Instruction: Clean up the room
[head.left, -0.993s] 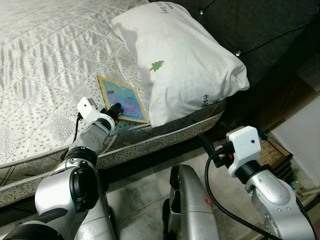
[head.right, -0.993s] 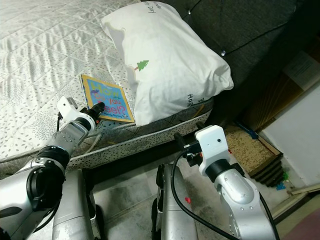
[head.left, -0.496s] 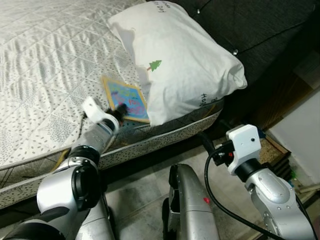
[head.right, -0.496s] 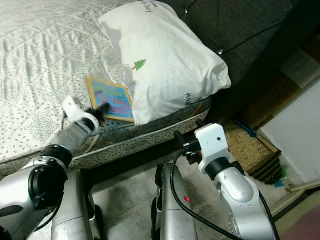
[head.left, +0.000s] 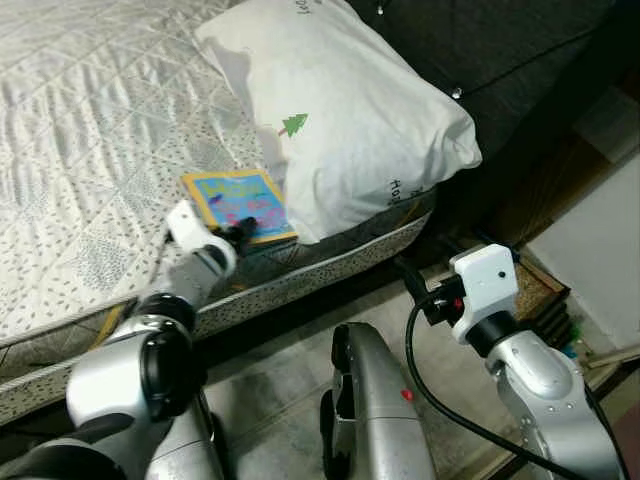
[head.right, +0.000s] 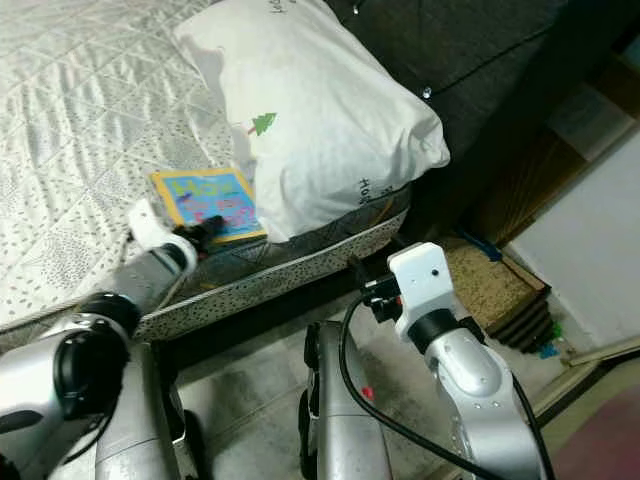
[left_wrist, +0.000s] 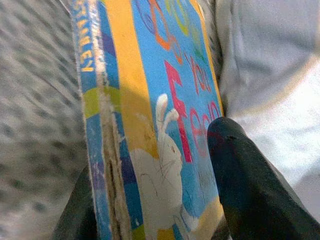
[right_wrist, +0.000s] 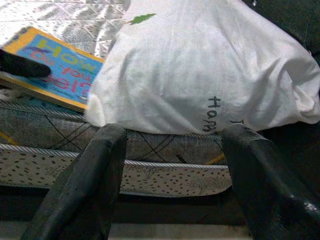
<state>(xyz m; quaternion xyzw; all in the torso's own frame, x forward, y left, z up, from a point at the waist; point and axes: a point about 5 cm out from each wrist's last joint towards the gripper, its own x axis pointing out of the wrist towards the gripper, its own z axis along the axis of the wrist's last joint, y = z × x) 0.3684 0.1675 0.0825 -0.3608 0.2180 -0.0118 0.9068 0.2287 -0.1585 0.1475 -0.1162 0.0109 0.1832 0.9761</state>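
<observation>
Book (head.left: 236, 203) now clamped in left claw (head.left: 240, 231)

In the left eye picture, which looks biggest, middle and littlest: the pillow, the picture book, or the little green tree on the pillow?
1. The pillow, biggest by far.
2. The picture book, beside the pillow and gripped by the left hand.
3. The green tree, tiny.

Book (head.left: 237, 203): right edge beside the pillow (head.left: 340, 120), title partly covered. Left wrist view blurred; lower finger (left_wrist: 75, 210) mostly hidden beneath the book's spine. Pillow lettering cut off at top edge of frame, unreadable. Right gripper (right_wrist: 175, 170): fingertips well clear of the picture's bottom edge.
</observation>
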